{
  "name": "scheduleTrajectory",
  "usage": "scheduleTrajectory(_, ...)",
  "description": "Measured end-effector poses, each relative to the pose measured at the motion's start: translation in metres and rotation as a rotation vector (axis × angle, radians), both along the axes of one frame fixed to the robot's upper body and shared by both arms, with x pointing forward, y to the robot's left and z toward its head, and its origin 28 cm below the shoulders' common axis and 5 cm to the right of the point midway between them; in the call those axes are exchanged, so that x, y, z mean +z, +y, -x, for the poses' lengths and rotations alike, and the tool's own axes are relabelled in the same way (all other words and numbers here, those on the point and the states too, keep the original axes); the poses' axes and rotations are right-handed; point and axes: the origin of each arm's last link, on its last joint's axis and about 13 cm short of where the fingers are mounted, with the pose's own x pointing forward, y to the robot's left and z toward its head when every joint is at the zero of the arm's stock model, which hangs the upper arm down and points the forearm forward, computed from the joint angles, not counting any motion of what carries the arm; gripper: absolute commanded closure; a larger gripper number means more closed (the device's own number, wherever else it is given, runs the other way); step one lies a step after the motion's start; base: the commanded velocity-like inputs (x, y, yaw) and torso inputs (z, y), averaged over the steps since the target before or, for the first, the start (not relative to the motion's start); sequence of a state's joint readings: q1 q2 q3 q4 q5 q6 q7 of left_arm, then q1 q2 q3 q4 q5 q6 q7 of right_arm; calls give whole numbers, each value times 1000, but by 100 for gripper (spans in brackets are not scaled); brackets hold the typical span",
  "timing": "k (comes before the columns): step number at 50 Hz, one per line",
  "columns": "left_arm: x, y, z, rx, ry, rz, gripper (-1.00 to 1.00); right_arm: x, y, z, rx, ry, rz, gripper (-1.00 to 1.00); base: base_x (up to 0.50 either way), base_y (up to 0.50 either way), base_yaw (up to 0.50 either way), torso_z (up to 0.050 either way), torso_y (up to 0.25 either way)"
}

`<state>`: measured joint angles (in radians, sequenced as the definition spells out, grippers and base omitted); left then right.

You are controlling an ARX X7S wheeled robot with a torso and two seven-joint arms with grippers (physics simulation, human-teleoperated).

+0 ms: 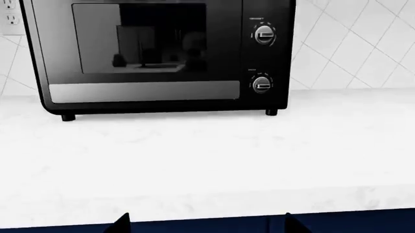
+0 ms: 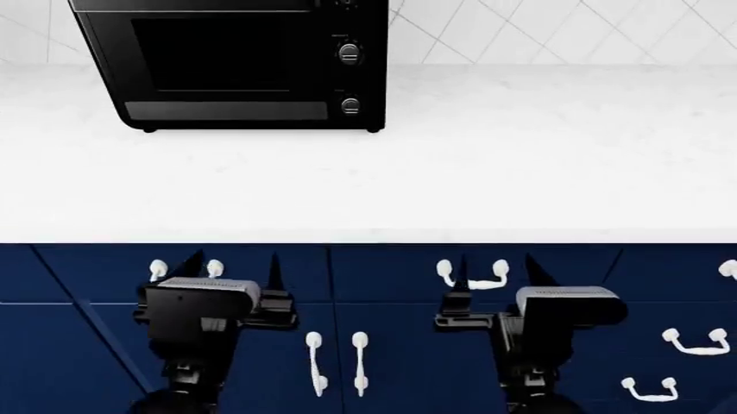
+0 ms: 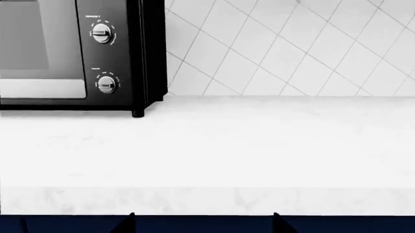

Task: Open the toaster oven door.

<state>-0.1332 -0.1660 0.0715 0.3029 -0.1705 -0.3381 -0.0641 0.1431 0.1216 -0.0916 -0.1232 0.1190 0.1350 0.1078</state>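
Observation:
The black toaster oven stands at the back left of the white counter, its door shut, glass window dark. It fills the left wrist view, with two knobs showing on its right; its handle is cut off above. Its right edge shows in the right wrist view. My left gripper is open and empty, low in front of the navy cabinets, below the counter edge. My right gripper is open and empty at the same height. Only the fingertips show in the wrist views.
The white counter runs across, with a white tiled wall behind. Navy cabinet doors with white handles lie below, close to both grippers. A wall outlet is left of the oven.

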Motion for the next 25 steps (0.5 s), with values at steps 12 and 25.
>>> scheduleTrajectory(12, 49, 17, -25, -5, -36, -22, -100, 40, -9, -32, 13, -61, 22, -100, 0, 0, 0, 0, 0)
scheduleTrajectory(25, 91, 33, -51, 10, -66, -59, -100, 82, -24, -63, 0, -113, 42, -100, 0, 27, 0, 0, 0)
